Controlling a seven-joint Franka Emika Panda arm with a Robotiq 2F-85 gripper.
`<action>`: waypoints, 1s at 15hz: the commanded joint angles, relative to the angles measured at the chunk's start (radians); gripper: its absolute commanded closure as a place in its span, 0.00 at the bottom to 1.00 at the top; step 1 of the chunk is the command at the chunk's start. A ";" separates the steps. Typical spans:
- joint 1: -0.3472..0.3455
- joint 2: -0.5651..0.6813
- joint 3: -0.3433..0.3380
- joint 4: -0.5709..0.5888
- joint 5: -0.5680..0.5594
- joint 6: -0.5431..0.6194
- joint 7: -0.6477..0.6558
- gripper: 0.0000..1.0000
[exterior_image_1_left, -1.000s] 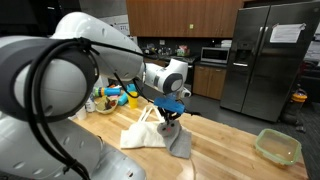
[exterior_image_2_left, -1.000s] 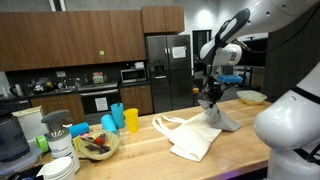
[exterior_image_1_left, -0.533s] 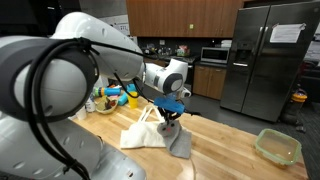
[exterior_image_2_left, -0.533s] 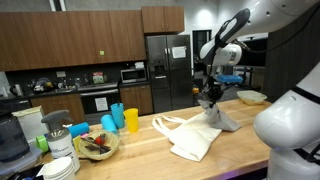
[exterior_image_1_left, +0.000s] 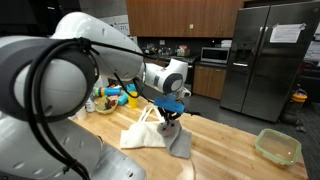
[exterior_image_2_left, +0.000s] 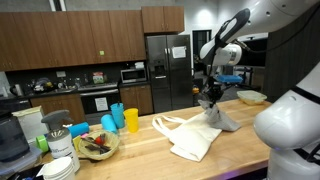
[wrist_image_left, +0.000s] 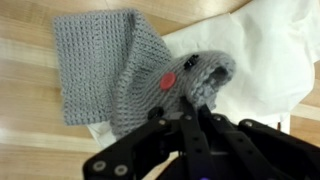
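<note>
I see dark wooden cabinets (exterior_image_2_left: 160, 18) above a stainless refrigerator (exterior_image_2_left: 165, 70). A microwave (exterior_image_2_left: 133, 74) sits beyond the butcher-block counter (exterior_image_2_left: 130, 152).

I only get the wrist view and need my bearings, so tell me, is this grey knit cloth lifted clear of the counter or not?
Observer: Not quite. The gripper holds its top end up, the cloth hangs down, and its lower end seems to rest on the counter.
Operator: Anything else close by?
Observer: A pale green tub sits on the counter, well apart from the cloth.
Operator: And past the white bag?
Observer: Blue cups and a yellow cup stand there.
</note>
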 joint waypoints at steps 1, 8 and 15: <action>0.013 0.000 -0.012 0.001 -0.006 -0.001 0.006 0.97; 0.013 0.000 -0.012 0.001 -0.006 -0.001 0.006 0.97; 0.019 -0.004 -0.009 0.006 0.002 -0.005 0.007 0.99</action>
